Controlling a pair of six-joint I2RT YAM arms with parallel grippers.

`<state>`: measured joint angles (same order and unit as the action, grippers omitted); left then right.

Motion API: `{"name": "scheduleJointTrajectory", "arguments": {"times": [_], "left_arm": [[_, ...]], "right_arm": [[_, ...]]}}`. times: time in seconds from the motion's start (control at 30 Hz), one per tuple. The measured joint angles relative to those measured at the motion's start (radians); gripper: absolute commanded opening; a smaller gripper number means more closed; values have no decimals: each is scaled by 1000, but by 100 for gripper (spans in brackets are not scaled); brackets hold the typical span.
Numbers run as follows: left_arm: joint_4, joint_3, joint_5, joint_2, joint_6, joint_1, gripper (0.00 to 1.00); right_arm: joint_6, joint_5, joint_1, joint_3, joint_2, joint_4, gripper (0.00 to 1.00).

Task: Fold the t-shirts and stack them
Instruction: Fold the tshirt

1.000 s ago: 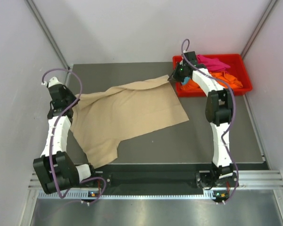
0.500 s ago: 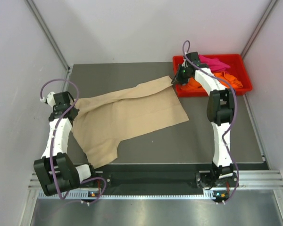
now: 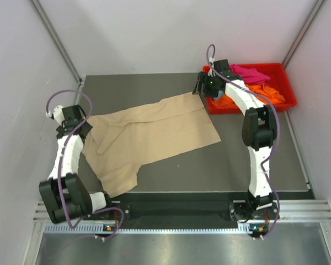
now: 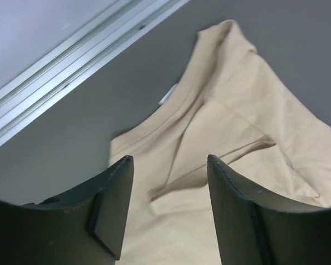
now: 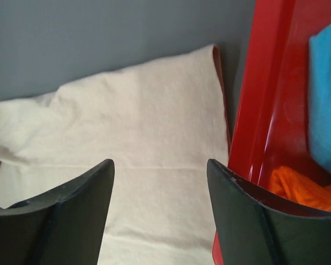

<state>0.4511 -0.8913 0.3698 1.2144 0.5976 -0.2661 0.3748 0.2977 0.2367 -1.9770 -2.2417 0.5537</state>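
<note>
Table (image 3: 241,167): dark grey, matte, flat. Beige t-shirt (image 3: 154,135) lay on it left of red tray (image 3: 281,69), one corner touching tray's left wall; judged partly folded, far long side turned over onto body. Cloth soft, plain, shallow creases, ribbed neckband at end farthest from tray. Tray hard glossy plastic, rectangular; orange t-shirt (image 3: 265,94), magenta t-shirt (image 3: 248,72), teal t-shirt (image 5: 325,94) crumpled inside, waiting turn. My right gripper (image 5: 160,164) hovered over corner beside tray, jaws wide, gripping nothing. My left gripper (image 4: 169,163) hovered over neckband end, far from tray, jaws wide, probably clear of cloth; view too close.
</note>
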Motion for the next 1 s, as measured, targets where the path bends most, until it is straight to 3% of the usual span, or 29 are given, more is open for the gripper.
{"name": "scheduleJointTrajectory", "arguments": {"times": [0.27,0.4,0.67,0.87,1.0], "left_arm": [[-217,-120,-215,377,-121,-75,61],[-272,-140,-320,463,-142,-136,61],[-325,-333,-479,643,-148,-176,56],[-348,-351,-541,688,-117,-175,56],[-352,-373,-543,728,-101,-175,52]], "right_arm": [[-27,-32,31,-154,-78,-65,72],[-27,-32,36,-176,-112,-118,75],[-35,-34,45,-190,-185,-159,84],[-68,-70,58,-248,-231,-165,82],[-85,-101,61,-271,-248,-165,73]]}}
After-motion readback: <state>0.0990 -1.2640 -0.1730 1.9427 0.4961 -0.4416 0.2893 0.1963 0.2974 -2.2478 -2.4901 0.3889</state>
